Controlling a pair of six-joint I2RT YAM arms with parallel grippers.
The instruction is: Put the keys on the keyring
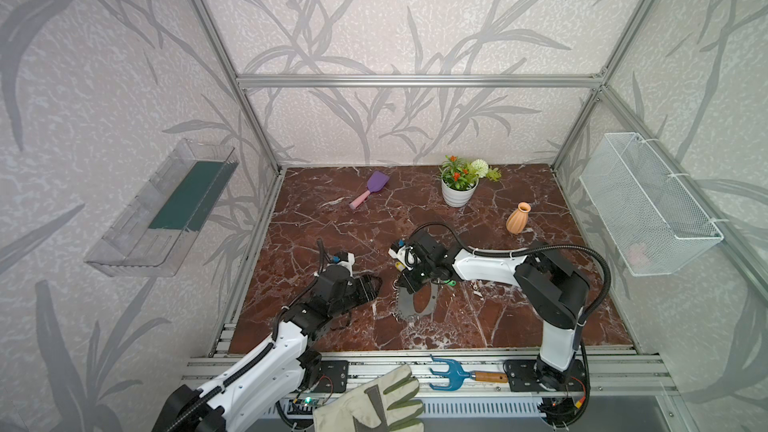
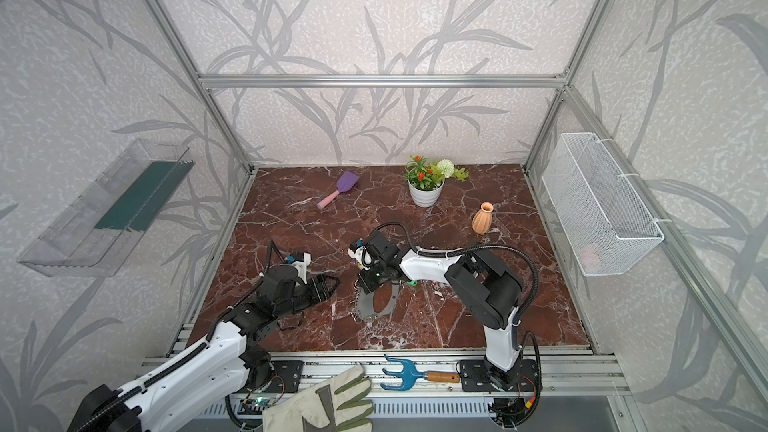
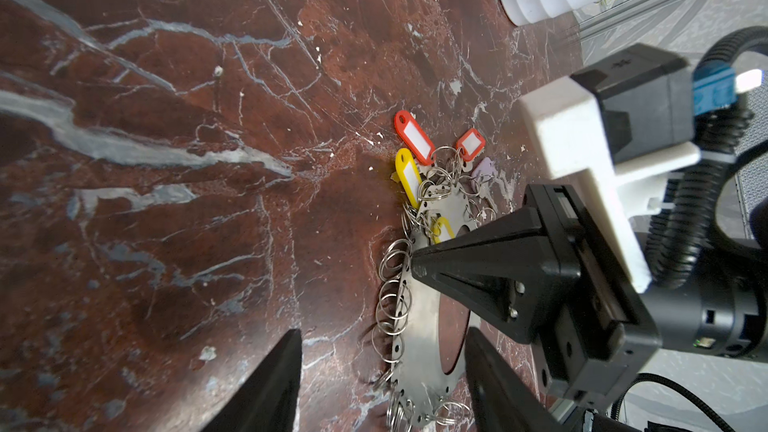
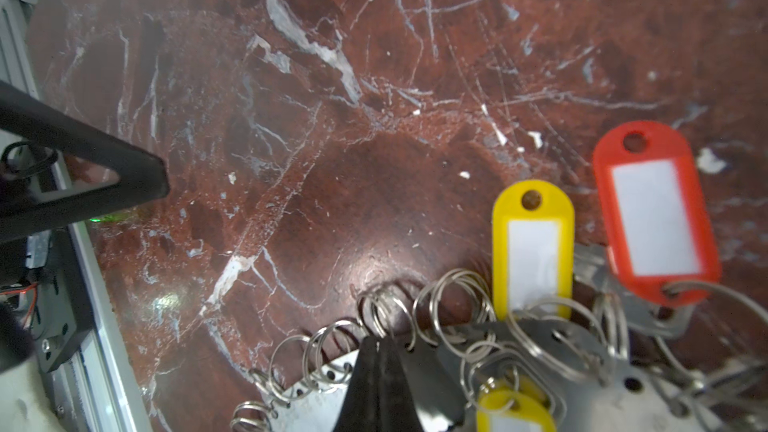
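The keyring (image 1: 419, 308) (image 2: 376, 306) is a flat grey C-shaped band fringed with silver rings, lying on the marble table in both top views. Keys cluster at its far end: red tags (image 3: 414, 137) (image 4: 654, 214), yellow ones (image 3: 408, 174) (image 4: 532, 247) and a lilac one (image 3: 484, 170). A green tag (image 1: 451, 282) peeks out beside the right wrist. My right gripper (image 4: 378, 343) (image 3: 415, 263) is shut, its tips on the band's ringed edge; whether a ring is pinched I cannot tell. Left of the band my left gripper (image 1: 374, 284) (image 3: 382, 371) is open, holding nothing.
A white flower pot (image 1: 457, 195), an orange vase (image 1: 517, 218) and a purple scoop (image 1: 370, 189) stand farther back. A blue hand rake (image 1: 451, 374) and a glove (image 1: 374, 401) lie on the front rail. A wire basket (image 1: 648, 205) hangs on the right wall.
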